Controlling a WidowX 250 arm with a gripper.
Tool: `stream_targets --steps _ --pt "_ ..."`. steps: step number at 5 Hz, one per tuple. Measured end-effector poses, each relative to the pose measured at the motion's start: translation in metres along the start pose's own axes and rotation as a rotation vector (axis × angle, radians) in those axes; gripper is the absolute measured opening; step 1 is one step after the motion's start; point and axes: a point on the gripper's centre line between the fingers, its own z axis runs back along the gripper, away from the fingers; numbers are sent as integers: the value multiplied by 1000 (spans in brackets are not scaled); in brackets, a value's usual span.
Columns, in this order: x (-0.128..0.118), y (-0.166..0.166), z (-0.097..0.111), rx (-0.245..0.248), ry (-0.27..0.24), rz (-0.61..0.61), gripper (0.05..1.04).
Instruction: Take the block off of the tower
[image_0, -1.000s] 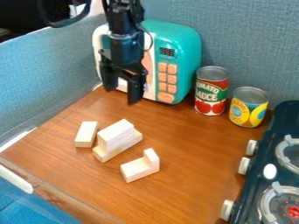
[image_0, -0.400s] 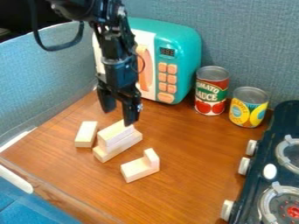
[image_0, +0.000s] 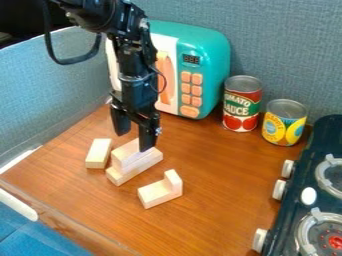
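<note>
While the gripper hangs at the tower, fingers apart, a red-labelled can stands beside a yellow-labelled can.

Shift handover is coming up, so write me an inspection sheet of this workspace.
Surface: brown wood-grain tabletop; spills, nothing seen.
Job's things: upper block lies on lower block, tower standing.
Other blocks: loose block on one side, L-shaped piece or pair on the other.
Clutter: red-labelled can, yellow-labelled can, toy microwave, toy stove.
Gripper: fingers apart at the tower; contact cannot be told.
Cables: black loop beside the arm, clear of the blocks.
Surroundings: blue-grey panels behind.
</note>
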Motion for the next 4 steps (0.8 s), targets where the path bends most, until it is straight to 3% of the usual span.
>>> stream_targets --steps 3,4 --pt "-2 3 -16 14 78 35 963" --pt "-3 4 -16 24 92 55 691"
